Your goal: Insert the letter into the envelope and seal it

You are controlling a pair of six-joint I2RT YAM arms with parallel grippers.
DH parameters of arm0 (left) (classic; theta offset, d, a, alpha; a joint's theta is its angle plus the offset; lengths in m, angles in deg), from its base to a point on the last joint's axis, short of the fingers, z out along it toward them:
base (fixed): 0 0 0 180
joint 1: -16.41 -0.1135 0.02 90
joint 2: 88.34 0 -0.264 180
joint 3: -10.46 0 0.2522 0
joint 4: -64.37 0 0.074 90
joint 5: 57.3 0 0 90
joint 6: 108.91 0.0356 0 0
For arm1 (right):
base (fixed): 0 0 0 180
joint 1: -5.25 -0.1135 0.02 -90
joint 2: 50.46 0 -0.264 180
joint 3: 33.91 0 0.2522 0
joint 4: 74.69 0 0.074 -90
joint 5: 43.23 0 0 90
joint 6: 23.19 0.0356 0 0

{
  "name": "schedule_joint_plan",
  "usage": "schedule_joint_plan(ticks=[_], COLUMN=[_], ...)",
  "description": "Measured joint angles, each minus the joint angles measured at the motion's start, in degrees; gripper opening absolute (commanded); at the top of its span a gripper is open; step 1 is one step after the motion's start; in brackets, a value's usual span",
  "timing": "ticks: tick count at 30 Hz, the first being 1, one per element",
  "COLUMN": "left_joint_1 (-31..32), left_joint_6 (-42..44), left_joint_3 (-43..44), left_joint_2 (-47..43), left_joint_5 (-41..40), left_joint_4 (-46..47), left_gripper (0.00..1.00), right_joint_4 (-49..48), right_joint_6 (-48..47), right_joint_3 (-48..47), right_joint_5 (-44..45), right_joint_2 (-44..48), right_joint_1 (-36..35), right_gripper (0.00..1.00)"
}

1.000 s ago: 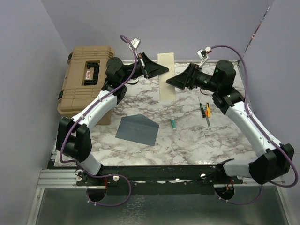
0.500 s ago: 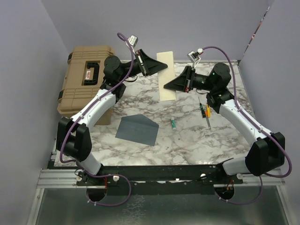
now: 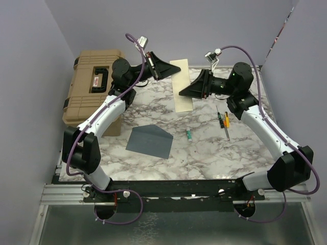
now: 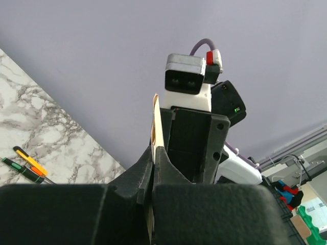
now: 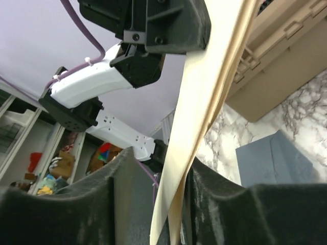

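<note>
Letter [image 3: 182, 87]: held aloft beyond the envelope [image 3: 149, 141]. Left gripper [image 3: 181, 71] jaws clamped on its edge. Right gripper [image 3: 179, 93] jaws, shut a moment ago, now narrowly slack around it: re-gripping, I judge, insertion unstarted.

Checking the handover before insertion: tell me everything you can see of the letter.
The letter is a thin tan paper sheet that looks long and narrow from above, with no print legible. It appears lifted off the table, between the two arms at the far side. The left gripper is shut on it near its far end. The right gripper has a finger on either side lower down, but whether it grips is unclear. The right wrist view shows it edge-on, doubled into layers and slightly bowed.
</note>
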Motion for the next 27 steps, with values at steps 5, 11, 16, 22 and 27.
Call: schedule_joint_plan(ticks=[5, 11, 16, 22, 27], left_joint_1=[0.0, 0.0, -0.2, -0.9, 0.0], left_joint_6=[0.9, 1.0, 1.5, 13.7, 24.9], left_joint_3=[0.0, -0.1, -1.6, -4.3, -12.7], left_joint_2=[0.0, -0.1, -1.2, -6.8, -16.0], left_joint_5=[0.1, 0.2, 0.2, -6.8, -19.6], left_joint_4=[0.0, 0.0, -0.3, -21.1, -42.7], left_gripper=[0.00, 0.16, 0.56, 0.77, 0.87], right_joint_4=[-0.3, -2.3, 1.3, 14.7, 24.0], right_joint_6=[0.3, 3.4, 2.4, -6.2, -13.2], right_joint_3=[-1.6, -2.3, -2.4, -2.4, 1.2], right_joint_5=[3.0, 4.1, 7.3, 18.1, 29.1], right_joint_2=[0.0, -1.3, -1.9, -1.5, -0.6], right_joint_1=[0.0, 0.0, 0.0, 0.0, 0.0], right_gripper=[0.38, 0.01, 0.01, 0.01, 0.01])
